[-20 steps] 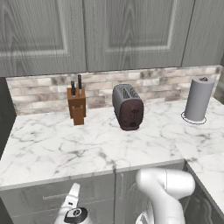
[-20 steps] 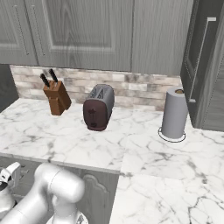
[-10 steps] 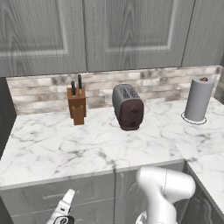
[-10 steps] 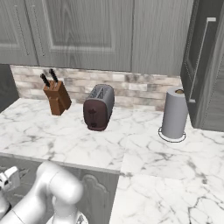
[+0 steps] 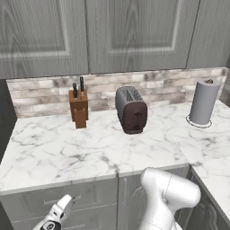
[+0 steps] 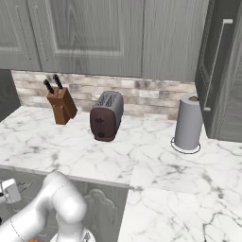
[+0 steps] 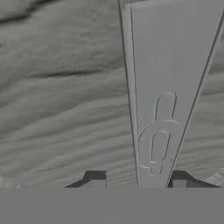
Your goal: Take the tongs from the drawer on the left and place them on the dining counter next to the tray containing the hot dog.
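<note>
Gripper (image 7: 136, 183) part-way narrowed, one dark tip on each side of the tongs (image 7: 164, 87). Right tip just beside the metal edge, left tip with a gap showing. Cannot tell whether gripped or merely straddled.

Hand view alone for the tongs: a long, pale grey, tapering arm with a pressed slot-and-loop pattern, flat on the grey grained floor of the drawer (image 7: 57, 109), running away from the tips towards the top edge. Far end cut off there; second arm of the tongs hard to make out.

Base views for the room instead. Arm (image 5: 168, 195) bent low, reaching down towards the grey cabinet fronts under the marble counter (image 5: 54, 152), hand partly cut off at the frame's edge.

Farther back on that counter: knife block (image 5: 79, 110), dark toaster (image 5: 131, 110), paper towel roll (image 5: 203, 102). Behind them the stone-tile backsplash (image 5: 40, 94), then grey wall cabinets (image 5: 130, 31). In the right base view, a tall grey cabinet (image 6: 224, 71) past the roll.
</note>
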Tool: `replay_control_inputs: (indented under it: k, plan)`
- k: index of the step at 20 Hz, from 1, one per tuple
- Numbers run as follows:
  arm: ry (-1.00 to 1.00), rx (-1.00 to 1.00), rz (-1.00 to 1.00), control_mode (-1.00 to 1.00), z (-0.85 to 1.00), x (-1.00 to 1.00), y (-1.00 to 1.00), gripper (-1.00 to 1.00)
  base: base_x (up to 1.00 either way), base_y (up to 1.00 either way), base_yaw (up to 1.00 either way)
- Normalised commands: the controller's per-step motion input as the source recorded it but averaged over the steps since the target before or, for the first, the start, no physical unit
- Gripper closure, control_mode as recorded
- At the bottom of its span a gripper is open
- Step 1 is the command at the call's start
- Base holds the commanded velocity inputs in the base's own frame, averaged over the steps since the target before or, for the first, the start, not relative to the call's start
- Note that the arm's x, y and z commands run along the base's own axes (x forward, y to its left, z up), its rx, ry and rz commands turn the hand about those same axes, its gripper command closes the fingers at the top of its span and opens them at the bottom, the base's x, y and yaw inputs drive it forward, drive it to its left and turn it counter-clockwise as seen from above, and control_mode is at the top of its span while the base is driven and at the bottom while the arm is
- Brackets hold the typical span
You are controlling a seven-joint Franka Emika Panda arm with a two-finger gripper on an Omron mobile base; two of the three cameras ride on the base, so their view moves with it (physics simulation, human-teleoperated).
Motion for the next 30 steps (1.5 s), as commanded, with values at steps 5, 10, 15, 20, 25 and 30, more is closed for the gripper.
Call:
replay_control_inputs:
  k: [5,10,15,20,25,30]
  plan:
    - [0.00,0.01,0.08,-1.00,-0.05,0.39,-0.16,1.00,0.00,0.00,0.00]
    - [0.00,0.00,0.21,-1.00,-0.07,0.05,-0.39,1.00,0.00,0.00,0.00]
    - [0.02,0.01,0.15,-1.00,0.00,0.00,-0.29,1.00,0.00,0.00,0.00]
    - [0.02,0.00,0.14,-1.00,-0.03,0.05,-0.19,1.00,0.00,0.00,0.00]
    - [0.00,0.00,0.05,-1.00,-0.14,0.00,0.06,1.00,0.00,0.00,0.00]
    - [-0.04,0.00,0.01,-1.00,-0.33,-0.17,0.43,1.00,0.00,0.00,0.00]
